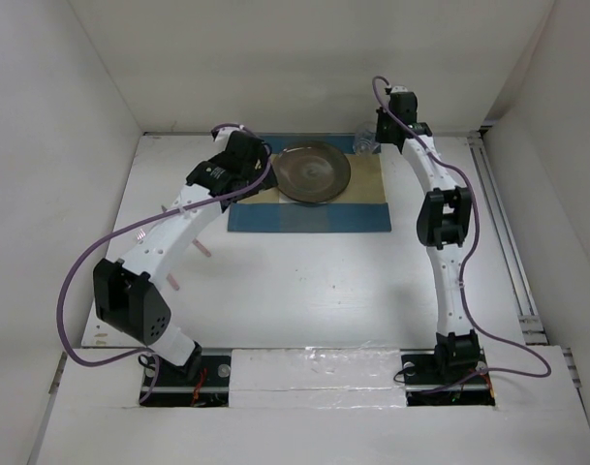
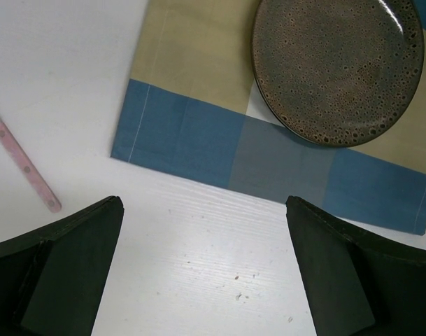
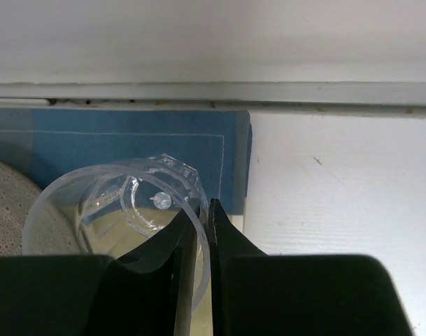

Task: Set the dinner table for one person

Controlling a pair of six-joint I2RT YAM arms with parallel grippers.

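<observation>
Right wrist view: the right gripper (image 3: 204, 210) pinched the thin rim of a clear, faceted glass (image 3: 122, 196), one finger inside, apparently to stand it at the far right corner of the blue-and-tan cloth placemat (image 3: 129, 140). The left gripper (image 2: 204, 210) hung wide open above the matte white dinner table (image 2: 199, 280), which spread beneath both arms, near a round, speckled dark plate (image 2: 338, 66).
</observation>
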